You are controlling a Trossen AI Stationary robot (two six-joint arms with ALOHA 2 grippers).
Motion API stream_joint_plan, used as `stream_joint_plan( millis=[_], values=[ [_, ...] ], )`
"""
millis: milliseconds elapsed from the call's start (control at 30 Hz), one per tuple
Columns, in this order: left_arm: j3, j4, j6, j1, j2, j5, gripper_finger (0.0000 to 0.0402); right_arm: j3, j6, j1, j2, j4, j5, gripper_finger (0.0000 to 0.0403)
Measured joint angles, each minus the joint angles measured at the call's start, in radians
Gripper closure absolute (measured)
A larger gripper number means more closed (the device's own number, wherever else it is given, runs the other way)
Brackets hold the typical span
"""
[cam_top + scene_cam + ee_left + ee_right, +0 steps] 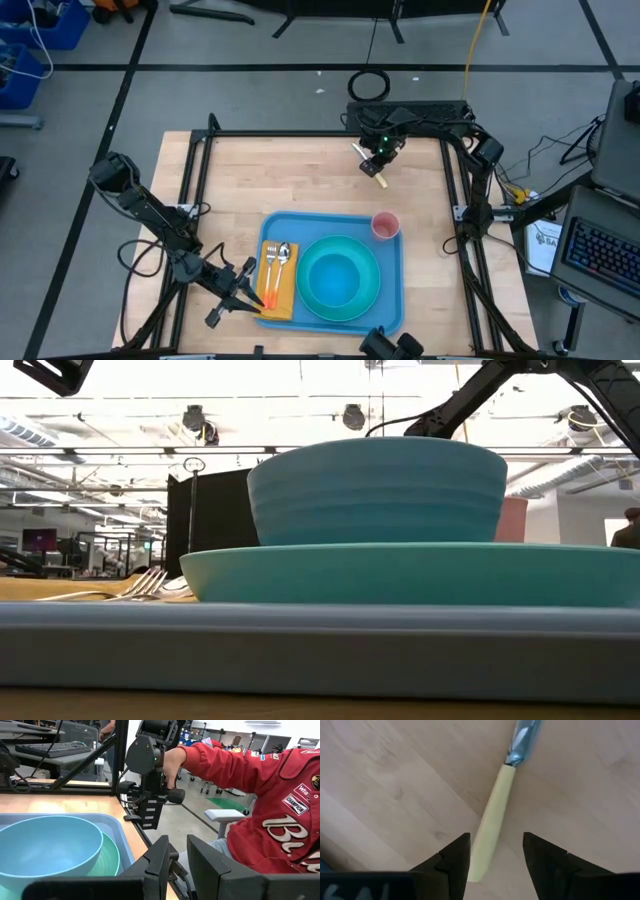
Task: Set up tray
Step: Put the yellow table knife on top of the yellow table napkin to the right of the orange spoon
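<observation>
The light-blue tray (392,300) lies at the table's near middle. It carries a turquoise bowl (338,275) on a round plate (420,572), a pink cup (385,225), and a yellow-orange napkin (283,297) with a fork and a spoon (284,255). A knife (495,815) with a pale yellow handle lies flat on the bare wood near the far edge. My right gripper (495,857) hangs over it, open, with a finger on either side of the handle's free end and not touching it. My left gripper (248,287) is open beside the napkin's left edge and holds nothing.
A person in a red jacket (270,805) sits at the table's near edge with a hand (172,762) on a black control arm (150,785). Black frame rails (195,180) run along the table's left and right sides. Bare wood (280,170) lies between the tray and the far edge.
</observation>
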Motion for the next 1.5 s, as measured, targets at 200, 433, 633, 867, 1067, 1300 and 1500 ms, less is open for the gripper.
stream_joint_plan(
  millis=[200, 433, 633, 867, 1067, 1300, 1500],
  values=[
    [0.000, 0.000, 0.000, 0.000, 0.000, 0.000, 0.0330, -0.070, -0.008, 0.001, 0.000, 0.050, -0.026, 0.0229],
    [0.000, 0.000, 0.001, 0.000, 0.000, 0.000, 0.0330, -0.141, -0.012, 0.001, -0.003, 0.118, -0.024, 0.0231],
    [0.000, 0.000, 0.001, 0.001, 0.000, 0.000, 0.0330, -0.167, -0.010, 0.000, -0.006, 0.165, -0.022, 0.0247],
    [0.000, 0.000, 0.001, 0.001, 0.000, 0.000, 0.0330, -0.168, -0.028, -0.001, -0.005, 0.164, -0.019, 0.0346],
    [0.000, 0.000, 0.001, 0.000, 0.000, 0.000, 0.0330, -0.169, -0.041, -0.003, -0.004, 0.169, -0.022, 0.0347],
    [0.000, -0.003, 0.002, 0.000, 0.000, 0.000, 0.0330, -0.176, -0.058, -0.003, -0.045, 0.198, -0.035, 0.0347],
    [0.000, -0.005, 0.003, 0.000, 0.000, 0.000, 0.0330, -0.174, -0.052, -0.003, -0.122, 0.236, -0.107, 0.0348]
  ],
)
